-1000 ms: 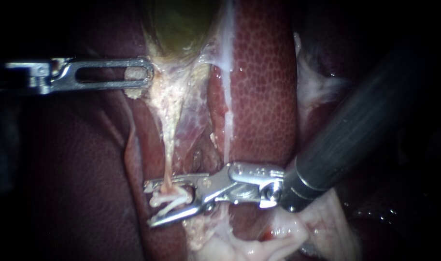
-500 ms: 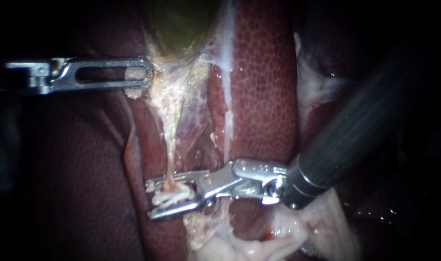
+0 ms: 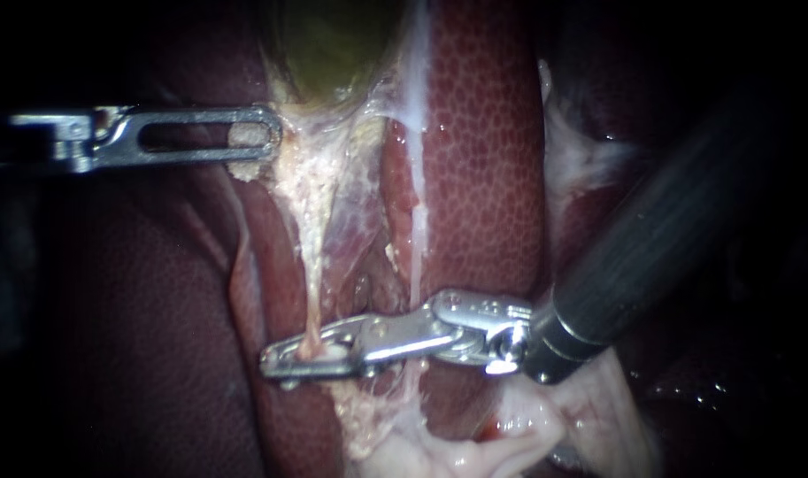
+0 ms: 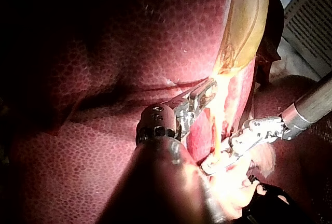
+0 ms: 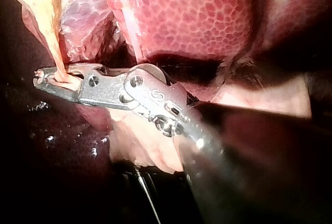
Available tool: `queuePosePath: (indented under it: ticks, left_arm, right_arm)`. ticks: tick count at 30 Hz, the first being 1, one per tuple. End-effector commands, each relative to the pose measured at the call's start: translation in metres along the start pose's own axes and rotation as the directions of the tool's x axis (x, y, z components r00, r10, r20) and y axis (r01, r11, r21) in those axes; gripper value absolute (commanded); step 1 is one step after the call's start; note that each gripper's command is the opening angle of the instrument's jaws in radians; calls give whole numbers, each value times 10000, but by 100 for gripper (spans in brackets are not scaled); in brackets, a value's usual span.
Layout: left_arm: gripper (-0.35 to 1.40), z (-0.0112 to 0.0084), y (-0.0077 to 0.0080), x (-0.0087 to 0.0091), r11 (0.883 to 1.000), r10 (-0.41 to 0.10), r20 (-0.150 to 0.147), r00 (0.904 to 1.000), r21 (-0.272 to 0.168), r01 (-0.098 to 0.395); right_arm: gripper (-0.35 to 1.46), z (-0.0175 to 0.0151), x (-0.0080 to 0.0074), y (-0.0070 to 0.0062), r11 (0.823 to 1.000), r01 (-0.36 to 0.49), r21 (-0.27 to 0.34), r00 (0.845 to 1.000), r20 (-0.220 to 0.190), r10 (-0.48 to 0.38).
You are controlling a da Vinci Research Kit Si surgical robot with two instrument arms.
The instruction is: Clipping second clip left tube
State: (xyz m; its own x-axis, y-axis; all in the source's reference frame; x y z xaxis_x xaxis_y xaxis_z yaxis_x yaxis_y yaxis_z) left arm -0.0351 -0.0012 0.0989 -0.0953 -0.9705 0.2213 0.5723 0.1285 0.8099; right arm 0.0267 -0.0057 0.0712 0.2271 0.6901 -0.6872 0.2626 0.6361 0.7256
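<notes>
Endoscope: squeezing clip (image 3: 328, 351) onto left tube (image 3: 310, 283) with right instrument (image 3: 273, 363), jaws clamped on the clip, low in the gap between liver (image 3: 483, 159) surfaces; gripping pale tissue (image 3: 242, 168) under gallbladder (image 3: 333, 53) with left instrument (image 3: 266, 140), jaws closed on it, tensioning the tube upward. Left wrist: seeing tube running taut from beside left jaws down into right instrument's jaws. Right wrist: seeing tube pinched near the jaw tips, clip barely showing. Judging clip closure as step in hand; next needing jaws opening fully, then backing straight off without dragging tube.
</notes>
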Motion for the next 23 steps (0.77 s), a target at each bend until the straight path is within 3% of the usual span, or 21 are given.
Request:
queuePosePath:
  ticks: [1, 8, 23]
  left_arm:
    - [-35, 0, 0, 0, 10000, 0, 1, 10000, 0, 0]
    - [-35, 0, 0, 0, 10000, 0, 1, 10000, 0, 0]
    - [-35, 1, 1, -1, 10000, 3, -4, 10000, 7, -3]
  right_arm:
    - [-35, 0, 0, 0, 9999, -119, 16, 9999, 36, 119]
    - [-35, -1, 2, -2, 9997, -250, -41, 9992, 323, 252]
    - [-35, -4, 0, 1, 9997, -251, -42, 9992, 323, 252]
